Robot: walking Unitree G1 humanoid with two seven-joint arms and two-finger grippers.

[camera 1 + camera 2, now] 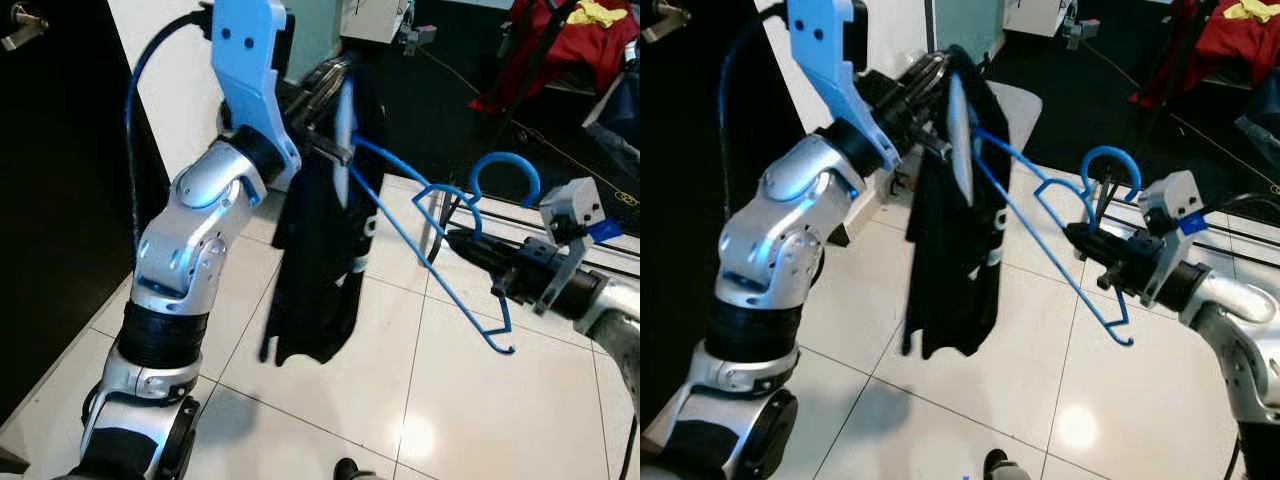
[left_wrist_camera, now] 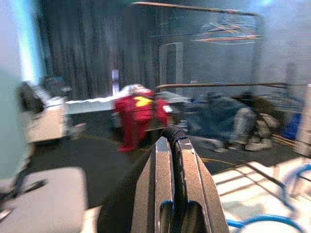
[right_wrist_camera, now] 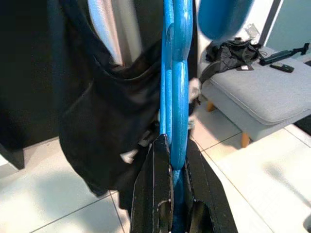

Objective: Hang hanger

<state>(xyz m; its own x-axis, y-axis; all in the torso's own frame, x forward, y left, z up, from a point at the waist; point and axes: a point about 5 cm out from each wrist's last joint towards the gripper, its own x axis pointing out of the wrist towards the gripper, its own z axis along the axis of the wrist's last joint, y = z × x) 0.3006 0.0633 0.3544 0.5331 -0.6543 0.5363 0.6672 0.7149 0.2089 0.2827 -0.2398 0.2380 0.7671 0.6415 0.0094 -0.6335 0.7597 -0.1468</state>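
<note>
two grippers, left gripper (image 1: 335, 105) and right gripper (image 1: 455, 243), on one blue hanger (image 1: 440, 260), one black garment (image 1: 320, 250)

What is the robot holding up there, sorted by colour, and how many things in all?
Blue: 1, the hanger, gripped by the right gripper.
Black: 1, the garment, pinched by the left gripper.
Total: 2.

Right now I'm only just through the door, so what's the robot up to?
It is getting a black garment onto a blue hanger. The right gripper clamps the hanger near its hook, the left gripper pinches the garment's top, and one hanger arm runs inside the cloth. Both are held up over the tiled floor, not yet hung anywhere.
</note>
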